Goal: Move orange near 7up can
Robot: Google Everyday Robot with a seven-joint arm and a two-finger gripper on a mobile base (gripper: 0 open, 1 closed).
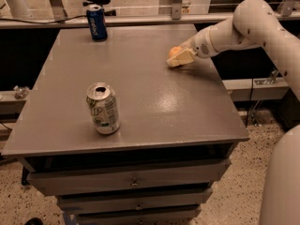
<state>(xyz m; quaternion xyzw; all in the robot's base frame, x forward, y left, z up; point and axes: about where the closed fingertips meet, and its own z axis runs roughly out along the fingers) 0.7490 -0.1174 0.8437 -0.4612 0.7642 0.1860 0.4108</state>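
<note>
One camera view looked down on a grey bench [154, 107] with a stack of drawers [133, 182] under its top. A white robot arm [243, 25] reached in from the viewer's right and ended in a pale claw [180, 59], held low over the far right part of the bench.

The orange [174, 51] sat right against the claw, peeking out at the claw's upper left edge and mostly hidden behind it. From this angle it could not be told whether the claw was spread, pressed together or pinching the orange.

The 7up can [103, 109] stood upright well apart from the claw, off to its left and much nearer the bench's front edge, with its opened silver top showing. A dark blue soda can [96, 22] also stood upright, to the claw's left and beyond it, close to the bench's back edge. Speckled floor [234, 196] showed below the claw's side of the bench.
</note>
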